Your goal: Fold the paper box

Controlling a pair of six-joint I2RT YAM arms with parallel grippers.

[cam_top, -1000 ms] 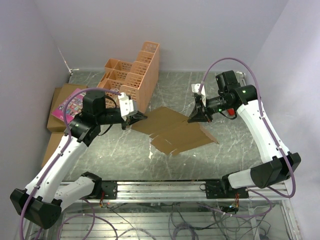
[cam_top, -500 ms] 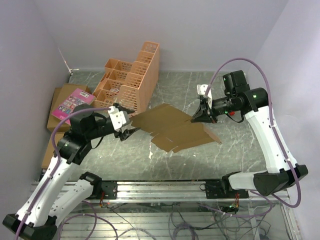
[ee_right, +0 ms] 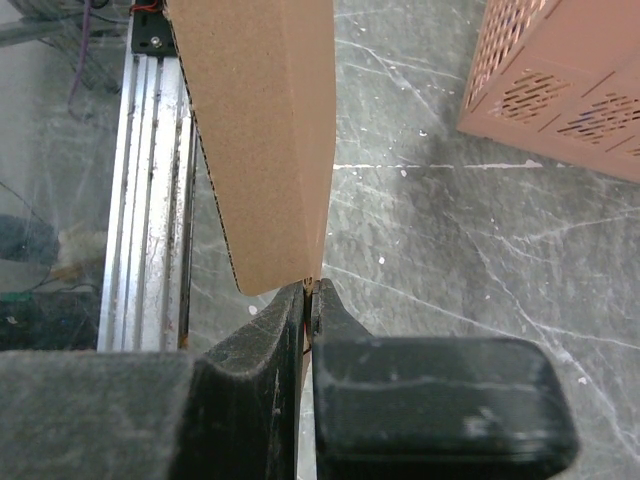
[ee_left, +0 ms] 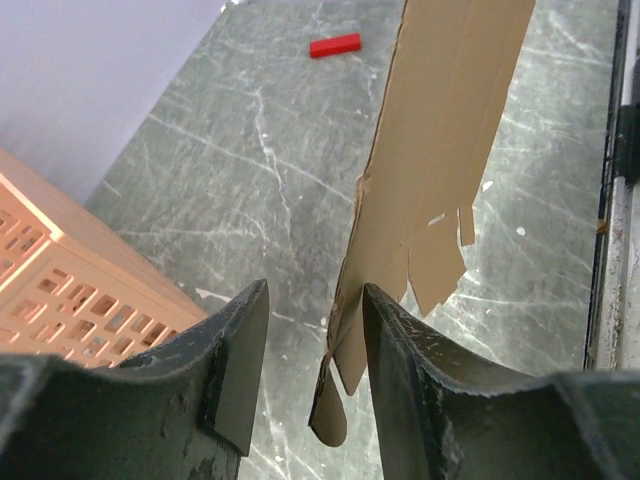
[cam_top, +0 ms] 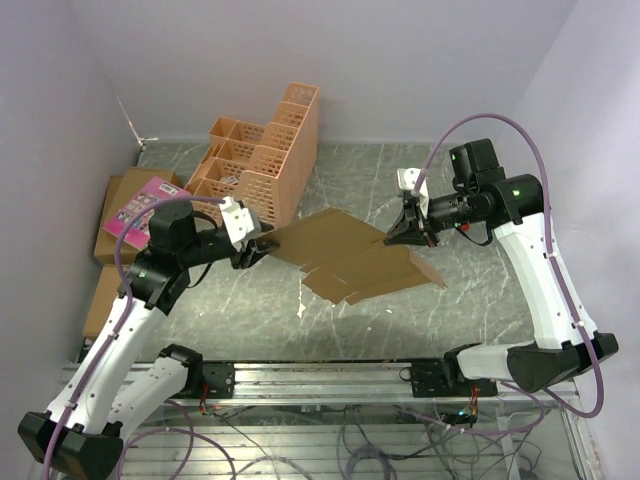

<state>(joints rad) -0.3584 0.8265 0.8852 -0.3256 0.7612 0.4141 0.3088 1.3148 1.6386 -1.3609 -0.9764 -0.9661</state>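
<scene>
The paper box (cam_top: 345, 250) is a flat brown cardboard sheet with flaps, held tilted above the table between the two arms. My right gripper (cam_top: 400, 233) is shut on its right edge; in the right wrist view the sheet (ee_right: 265, 140) rises edge-on from the closed jaws (ee_right: 309, 290). My left gripper (cam_top: 258, 247) is open at the sheet's left corner. In the left wrist view the sheet's edge (ee_left: 430, 150) runs between my open fingers (ee_left: 310, 350), close to the right finger (ee_left: 395, 340).
An orange plastic lattice crate (cam_top: 265, 160) stands at the back left, close behind the left gripper. A pink book (cam_top: 140, 210) lies on brown cartons (cam_top: 115, 205) at the left. A small red block (ee_left: 334, 45) lies on the marble table. The metal rail (cam_top: 330, 375) runs along the near edge.
My left gripper has opened at the sheet's left corner, which now sits between its open fingers. My right gripper has lifted the sheet's right edge slightly.
</scene>
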